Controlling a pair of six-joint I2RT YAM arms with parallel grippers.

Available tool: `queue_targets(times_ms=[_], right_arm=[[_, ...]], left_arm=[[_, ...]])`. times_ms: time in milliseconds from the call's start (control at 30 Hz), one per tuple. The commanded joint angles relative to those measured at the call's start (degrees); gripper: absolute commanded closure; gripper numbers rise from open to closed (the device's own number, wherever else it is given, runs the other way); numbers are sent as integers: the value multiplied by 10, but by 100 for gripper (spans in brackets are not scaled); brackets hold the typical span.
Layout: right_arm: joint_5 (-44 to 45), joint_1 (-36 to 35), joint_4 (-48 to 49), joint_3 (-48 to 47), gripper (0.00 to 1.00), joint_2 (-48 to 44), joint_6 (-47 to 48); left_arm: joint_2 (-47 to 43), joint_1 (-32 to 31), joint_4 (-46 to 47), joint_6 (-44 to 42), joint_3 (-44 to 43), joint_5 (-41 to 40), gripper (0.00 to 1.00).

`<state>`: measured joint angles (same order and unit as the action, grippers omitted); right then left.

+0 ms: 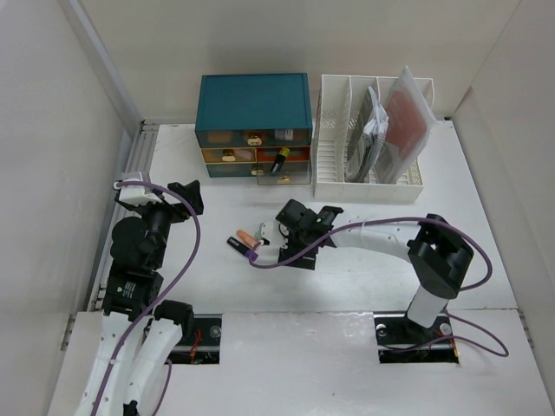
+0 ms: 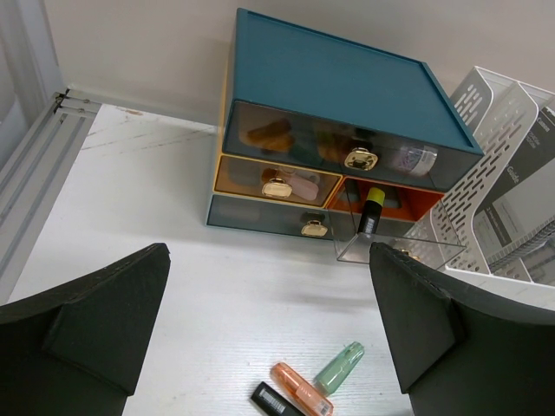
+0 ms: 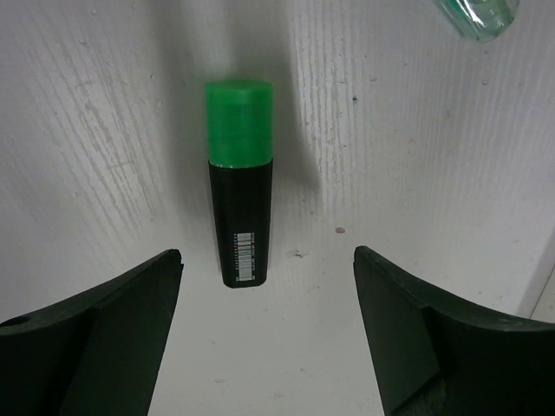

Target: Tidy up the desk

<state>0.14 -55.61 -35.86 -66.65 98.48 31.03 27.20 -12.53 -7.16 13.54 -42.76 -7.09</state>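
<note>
Desk: the desk [image 1: 217, 277] is a flat, matte white rectangle with a faint streaky grain. It carries everything else.
Desk's lie: in the top view its long axis runs left to right. The far edge meets the back wall, and a white panel at the arm bases covers the near edge.
Right pincer: the right pincer [image 3: 266, 253] has its dark jaws spread wide and grips nothing. It hangs low over mid-desk.
Highlighter: the highlighter [image 3: 240, 191] has a black barrel and a bright green cap. It lies flat between the jaws and touches neither, with its cap pointing away from the wrist.
Left pincer: the left pincer [image 2: 269, 251] is also spread wide and empty, raised over the desk's left side.
Drawer cabinet: the teal drawer cabinet [image 2: 338, 82] is boxy, with smoky see-through fronts and brass knobs. Its contents are blurred.
Clear drawer: the clear drawer [image 2: 390, 238] is pulled out, and a yellow-capped marker [image 2: 370, 212] stands tilted in it.
File rack: the white slotted file rack [image 1: 368, 139] stands just right of the cabinet. Sleeved papers lean inside it.
Loose pens: an orange marker [image 2: 301, 390], a pale green marker [image 2: 340, 367] and a black marker [image 2: 276, 400] lie together. The picture's edge cuts off the black one.
</note>
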Motion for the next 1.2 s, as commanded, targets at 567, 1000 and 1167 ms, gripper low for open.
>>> queue_targets(times_ms=[567, 1000, 1167], right_arm=[[-49, -6, 18, -23, 70, 84, -18], [100, 0, 25, -133, 91, 11, 28], [152, 42, 25, -242, 91, 24, 49]], left_arm=[[-6, -2, 20, -7, 1, 7, 0], [-6, -2, 20, -7, 1, 7, 0], [-6, -2, 20, -7, 1, 7, 0]])
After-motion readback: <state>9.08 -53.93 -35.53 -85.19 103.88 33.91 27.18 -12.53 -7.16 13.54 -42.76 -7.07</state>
